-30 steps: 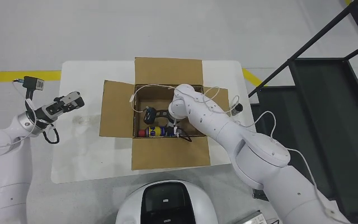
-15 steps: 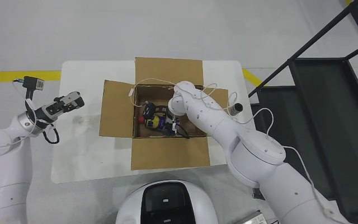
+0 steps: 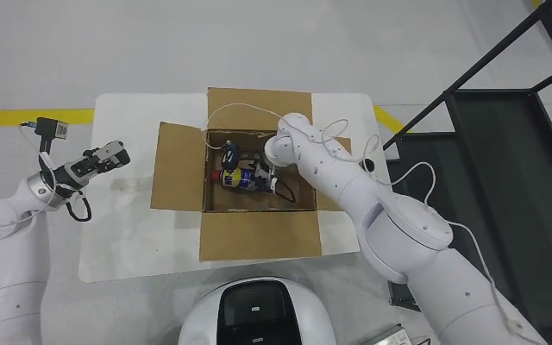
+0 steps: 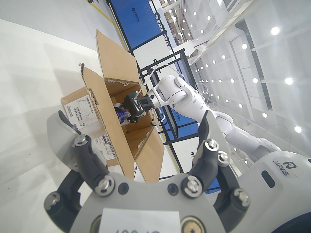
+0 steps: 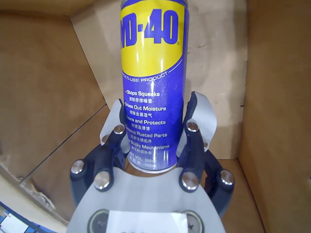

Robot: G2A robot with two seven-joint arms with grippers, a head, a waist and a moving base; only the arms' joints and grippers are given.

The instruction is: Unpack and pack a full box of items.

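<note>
- A second ago the spray can [image 3: 231, 178] lies along the near wall of the box [image 3: 259, 108], with the right gripper [image 3: 244, 171] just beyond it on the far side. Now the can sits toward the middle of the box, nearer its far wall, in that gripper's grasp.
- The box itself has slid a little to the left on the table [image 3: 129, 233] since then.
- The left gripper [image 3: 112, 155] stays where it was, over the table's left edge and well apart from the box.
- From its own wrist, the right gripper [image 5: 155, 103] is clamped on the lower body of the spray can [image 5: 153, 73], one finger on each side.
- The can's red cap points away from the wrist, toward the left wall of the box [image 5: 36, 73].
- Whether the can touches the box floor, I cannot tell.
- The box stands in the middle of the table with all four flaps folded outward.
- In the left wrist view, the left gripper [image 4: 133, 122] has its fingers wide apart with nothing between them.
- Beyond it stands the box [image 4: 114, 56], with labels [image 4: 80, 107] on its outer wall. The right gripper [image 4: 133, 107] holds the spray can [image 4: 120, 115] inside the opening.
</note>
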